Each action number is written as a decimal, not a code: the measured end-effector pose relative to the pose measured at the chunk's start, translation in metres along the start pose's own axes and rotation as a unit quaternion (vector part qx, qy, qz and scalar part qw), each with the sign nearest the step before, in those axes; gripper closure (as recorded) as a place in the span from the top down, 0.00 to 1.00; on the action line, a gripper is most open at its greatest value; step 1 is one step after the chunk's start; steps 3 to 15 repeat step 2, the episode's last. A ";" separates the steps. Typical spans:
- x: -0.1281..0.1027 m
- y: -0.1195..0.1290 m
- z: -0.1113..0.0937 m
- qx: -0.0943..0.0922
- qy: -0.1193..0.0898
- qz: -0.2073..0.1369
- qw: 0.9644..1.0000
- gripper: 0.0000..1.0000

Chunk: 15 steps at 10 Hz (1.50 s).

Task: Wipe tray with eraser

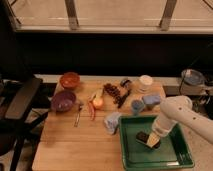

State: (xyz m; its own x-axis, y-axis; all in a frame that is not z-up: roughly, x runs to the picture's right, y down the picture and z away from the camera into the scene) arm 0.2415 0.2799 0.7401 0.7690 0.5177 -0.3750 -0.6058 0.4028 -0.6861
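The green tray (131,152) lies at the table's front right corner. Inside it, near the middle, is the small dark eraser (143,136). My white arm comes in from the right and angles down into the tray, with the gripper (151,141) around the eraser's middle, touching or holding it.
On the wooden table (65,145): an orange bowl (70,79), a purple bowl (63,100), a fork (79,114), a carrot and onion (96,103), dark grapes (112,92), a black utensil (123,98), blue cups (144,103), a white cup (145,82), a grey-blue cloth (112,122). A black chair (20,100) stands at left.
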 end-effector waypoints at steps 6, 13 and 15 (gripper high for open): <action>0.015 0.022 0.006 -0.008 0.012 -0.002 1.000 0.00; 0.015 0.022 0.006 -0.008 0.012 -0.002 1.000 0.00; 0.015 0.022 0.006 -0.008 0.012 -0.002 1.000 0.00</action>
